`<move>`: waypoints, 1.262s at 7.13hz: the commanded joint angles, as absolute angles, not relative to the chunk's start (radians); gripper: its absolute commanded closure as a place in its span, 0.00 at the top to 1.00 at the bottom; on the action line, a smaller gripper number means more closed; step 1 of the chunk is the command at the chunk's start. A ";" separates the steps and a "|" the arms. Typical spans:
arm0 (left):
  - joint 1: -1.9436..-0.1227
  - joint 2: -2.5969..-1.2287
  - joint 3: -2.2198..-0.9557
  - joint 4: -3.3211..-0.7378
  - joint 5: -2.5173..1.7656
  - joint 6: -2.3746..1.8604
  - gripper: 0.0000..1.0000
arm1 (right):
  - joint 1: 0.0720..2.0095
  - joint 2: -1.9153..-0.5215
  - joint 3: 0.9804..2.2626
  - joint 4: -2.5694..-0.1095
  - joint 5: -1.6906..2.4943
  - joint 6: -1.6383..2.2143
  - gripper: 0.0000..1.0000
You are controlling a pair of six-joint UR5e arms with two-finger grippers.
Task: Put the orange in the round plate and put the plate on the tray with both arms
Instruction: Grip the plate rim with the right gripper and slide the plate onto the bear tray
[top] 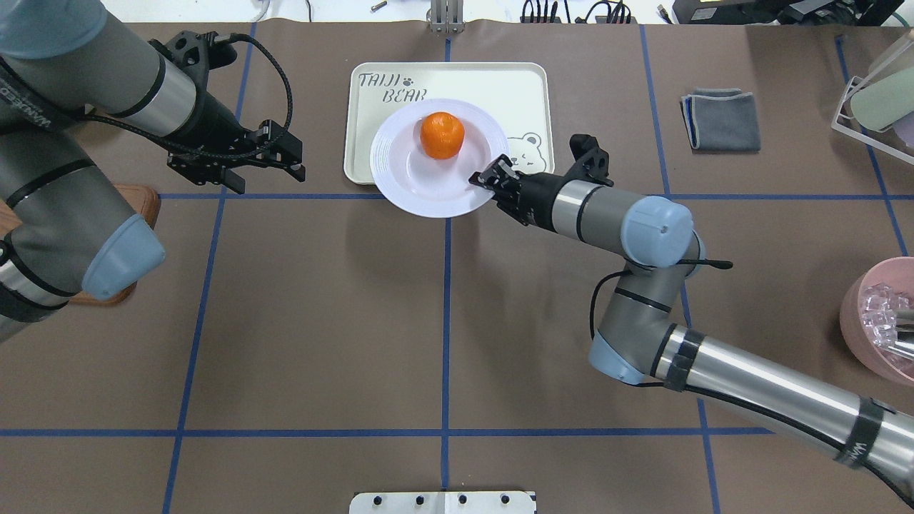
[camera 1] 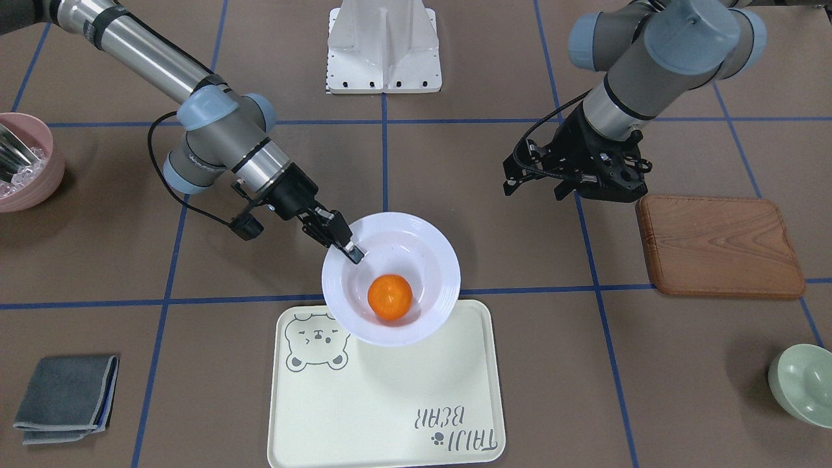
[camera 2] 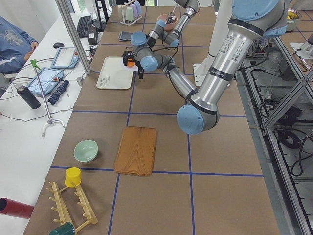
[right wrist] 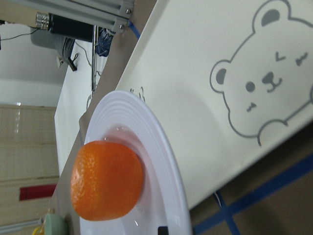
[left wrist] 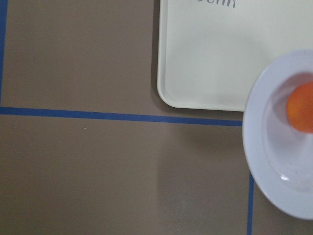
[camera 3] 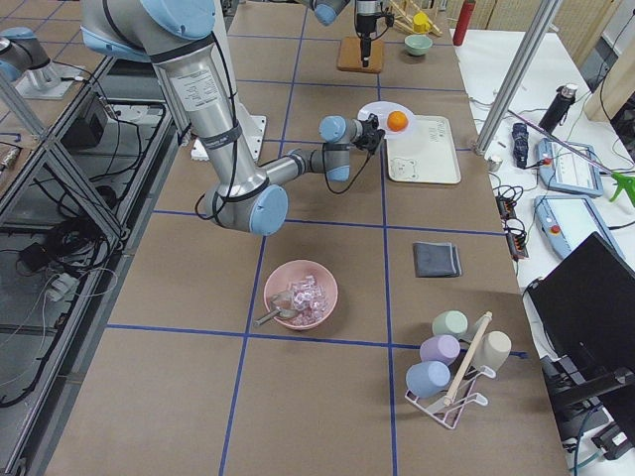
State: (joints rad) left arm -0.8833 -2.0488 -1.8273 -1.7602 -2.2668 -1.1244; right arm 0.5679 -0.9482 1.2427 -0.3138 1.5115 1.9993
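The orange (camera 1: 390, 297) (top: 442, 135) lies in the sunken centre of the white round plate (camera 1: 426, 244) (top: 428, 194). My right gripper (camera 1: 353, 250) (top: 493, 177) is shut on the plate's rim on the robot's side. It holds the plate tilted over the middle of the tray's (camera 1: 390, 403) (top: 525, 93) near edge, by the bear drawing, and the plate's shadow falls on the tray. My left gripper (camera 1: 536, 188) (top: 264, 171) hangs open and empty over bare table, well to the side of the plate. Its wrist view shows the tray corner (left wrist: 210, 58) and the plate's edge (left wrist: 271, 152).
A brown wooden board (camera 1: 718, 247) lies under the left arm, with a pale green bowl (camera 1: 806, 383) beyond it. A pink bowl (camera 1: 26, 162) with clear pieces and a folded grey cloth (camera 1: 65, 398) sit on the right arm's side. A cup rack (top: 878, 93) stands at the far corner.
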 commanded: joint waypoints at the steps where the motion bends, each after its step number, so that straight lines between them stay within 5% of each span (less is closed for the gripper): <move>1: -0.885 -2.045 -1.844 -1.749 -2.266 -1.124 0.98 | 0.583 -0.788 1.061 -0.461 1.371 2.140 0.00; 3: -0.885 -2.043 -1.845 -1.749 -2.266 -1.124 0.98 | 0.583 -0.726 1.013 -0.616 1.322 2.232 0.00; 4: -0.885 -2.043 -1.848 -1.749 -2.266 -1.124 0.98 | 0.584 -0.729 1.017 -0.617 1.327 2.236 0.99; 6: -0.885 -2.045 -1.848 -1.747 -2.266 -1.124 0.98 | 0.583 -0.777 1.162 -0.626 1.359 2.234 1.00; 9: -0.884 -2.045 -1.844 -1.747 -2.266 -1.124 0.98 | 0.589 -1.091 1.679 -0.860 1.541 2.022 1.00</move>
